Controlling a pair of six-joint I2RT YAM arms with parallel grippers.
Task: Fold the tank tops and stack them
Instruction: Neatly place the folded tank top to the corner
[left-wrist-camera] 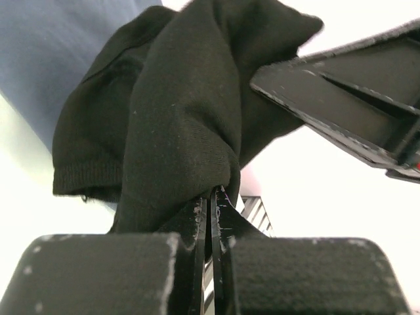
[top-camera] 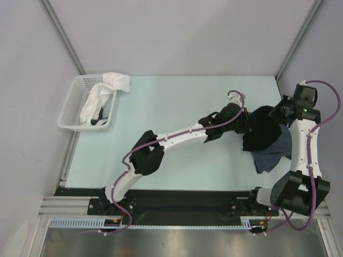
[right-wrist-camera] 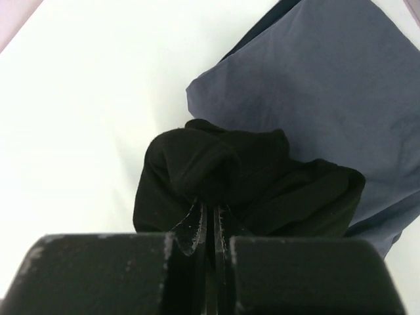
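Observation:
A black tank top [top-camera: 263, 131] hangs bunched between my two grippers at the right of the table, above a slate-blue tank top [top-camera: 276, 152] that lies flat on the surface. My left gripper [top-camera: 245, 122] is shut on the black top's left edge; in the left wrist view the cloth [left-wrist-camera: 177, 118] rises out of the pinched jaws of the left gripper [left-wrist-camera: 211, 197]. My right gripper [top-camera: 278, 113] is shut on the black top's right edge; in the right wrist view the right gripper [right-wrist-camera: 211, 209] pinches the black cloth [right-wrist-camera: 243, 177] over the blue top [right-wrist-camera: 328, 92].
A white lattice basket [top-camera: 72, 107] stands at the back left with a white cloth [top-camera: 104, 91] draped over its rim. The pale green table [top-camera: 177, 101] ends at grey walls and metal rails.

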